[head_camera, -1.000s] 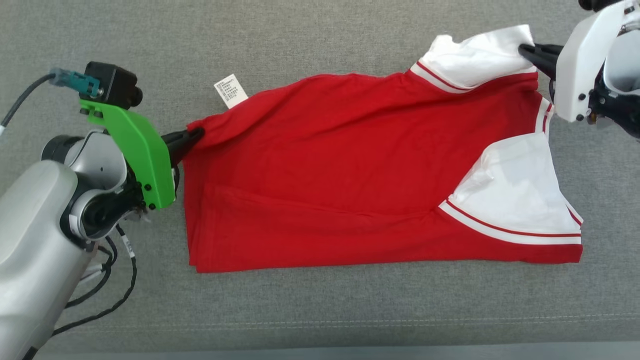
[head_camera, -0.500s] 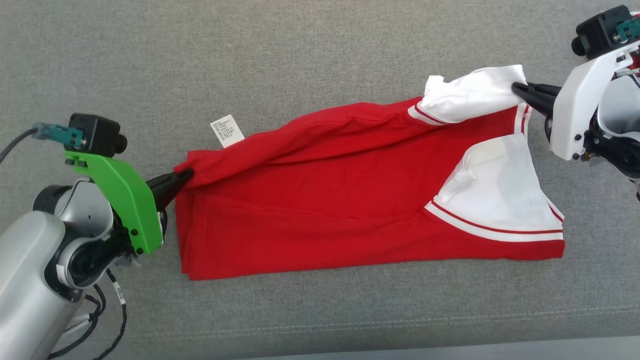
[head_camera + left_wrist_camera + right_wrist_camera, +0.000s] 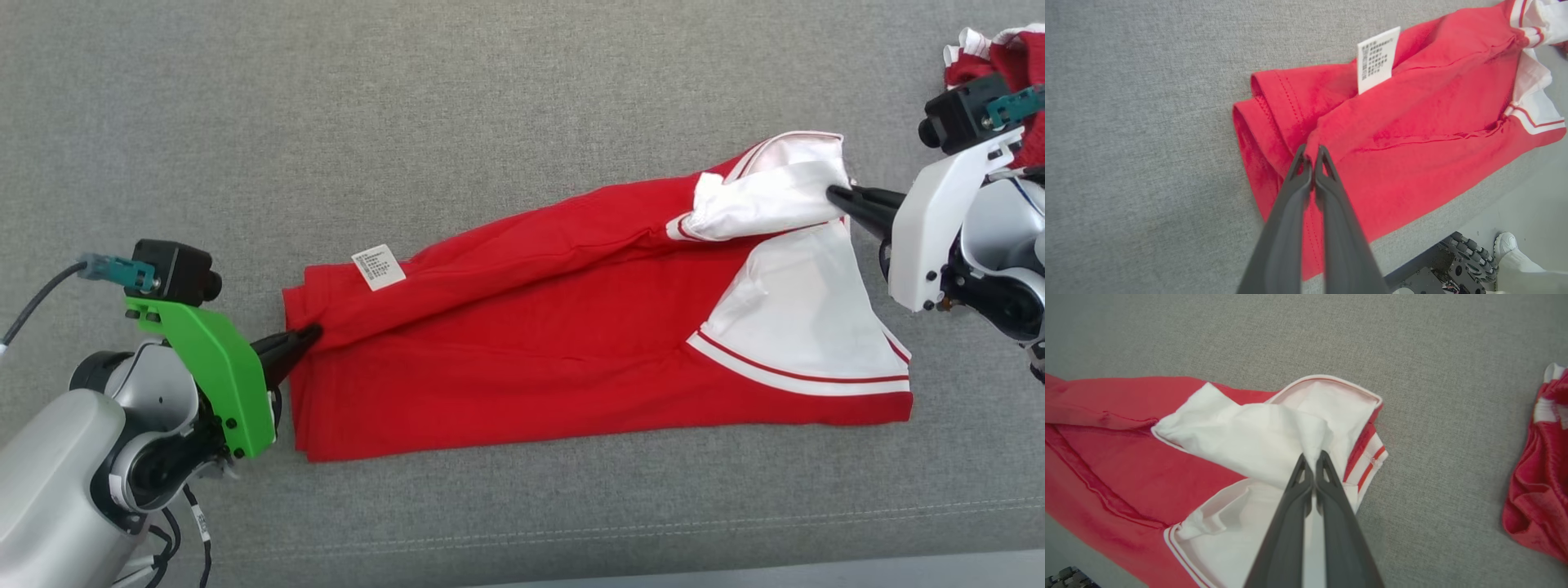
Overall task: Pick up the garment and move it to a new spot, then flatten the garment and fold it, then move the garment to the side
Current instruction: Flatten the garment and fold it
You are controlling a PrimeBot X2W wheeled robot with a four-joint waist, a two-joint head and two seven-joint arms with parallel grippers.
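The garment (image 3: 555, 343) is a red shirt with white sleeves and red-striped trim, lying lengthwise across the grey fabric surface (image 3: 408, 122). Its far half is being carried over the near half. My left gripper (image 3: 309, 334) is shut on the red hem edge at the garment's left end; in the left wrist view the left gripper (image 3: 1312, 152) pinches a fold of red cloth (image 3: 1412, 134) below a white care label (image 3: 1376, 57). My right gripper (image 3: 837, 196) is shut on the white sleeve cloth at the garment's right end; the right gripper (image 3: 1312, 456) grips the bunched white sleeve (image 3: 1257, 437).
A second red-and-white garment (image 3: 1008, 61) lies crumpled at the far right, also seen as a red heap (image 3: 1541, 498). The surface's front edge runs along the bottom; beyond it are the robot's wheeled base (image 3: 1453, 265) and a person's white shoe (image 3: 1506, 243).
Both grippers have carried the garment's far edge toward the near side, narrowing it. The label now lies on top of red cloth. The right arm has moved, bringing the second garment into view.
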